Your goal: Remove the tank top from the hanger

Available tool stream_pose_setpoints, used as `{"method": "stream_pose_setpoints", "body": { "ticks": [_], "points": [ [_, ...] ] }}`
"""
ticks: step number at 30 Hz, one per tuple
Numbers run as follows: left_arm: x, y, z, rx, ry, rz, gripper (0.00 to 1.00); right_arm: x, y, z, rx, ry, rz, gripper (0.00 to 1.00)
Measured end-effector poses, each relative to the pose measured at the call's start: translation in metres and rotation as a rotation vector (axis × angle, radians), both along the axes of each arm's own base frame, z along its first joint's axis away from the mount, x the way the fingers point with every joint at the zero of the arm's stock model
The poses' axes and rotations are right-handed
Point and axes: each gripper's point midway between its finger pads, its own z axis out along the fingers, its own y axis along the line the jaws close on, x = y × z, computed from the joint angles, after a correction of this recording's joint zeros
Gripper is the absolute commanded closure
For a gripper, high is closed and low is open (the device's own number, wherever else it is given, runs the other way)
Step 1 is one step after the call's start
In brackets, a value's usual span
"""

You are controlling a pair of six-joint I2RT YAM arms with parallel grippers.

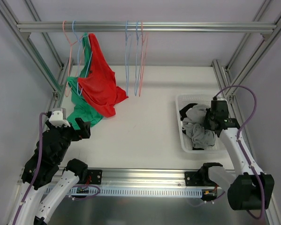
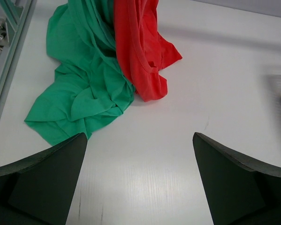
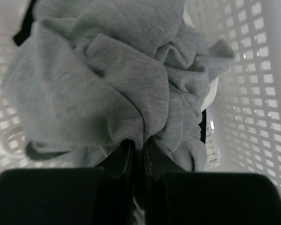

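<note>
Reaching stage: left hand (image 2: 138,140) spread empty near the left edge of the table (image 1: 149,131).
Red fabric tank top (image 1: 101,84) hangs at the far-left corner, hem trailing; pinching it likely comes next. Right hand (image 3: 139,154) clenched in grey laundry (image 3: 98,79).

Five hangers, two hung garments, one basket, two arms.

One rail (image 1: 178,26) carries two hangers (image 1: 73,33) at eleven o'clock, one pink and one blue, with one red tank top (image 1: 100,84) and one green garment (image 1: 84,115). Three bare hangers (image 1: 126,56) hang at twelve o'clock, two blue and one pink. One white basket (image 1: 181,136) at three o'clock holds grey cloth (image 1: 199,133), one piece or more, and one black item (image 1: 189,108). There are two arms (image 1: 51,150) with one gripper each: left gripper (image 2: 140,140) and right gripper (image 3: 138,147).
</note>
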Motion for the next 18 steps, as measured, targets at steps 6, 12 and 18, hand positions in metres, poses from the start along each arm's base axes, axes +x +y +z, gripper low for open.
{"method": "stream_pose_setpoints", "body": {
  "ticks": [6, 12, 18],
  "points": [
    [0.005, -0.002, 0.008, 0.008, 0.023, -0.001, 0.01, 0.009, -0.007, -0.054, 0.07, 0.166, -0.095, 1.0],
    [0.017, -0.013, 0.093, -0.028, -0.026, -0.024, 0.01, 0.026, -0.004, -0.086, 0.119, 0.232, -0.183, 1.0],
    [0.023, -0.016, 0.181, -0.073, -0.155, -0.029, 0.01, 0.042, -0.004, -0.085, 0.218, 0.1, -0.378, 1.0]
  ]
}}
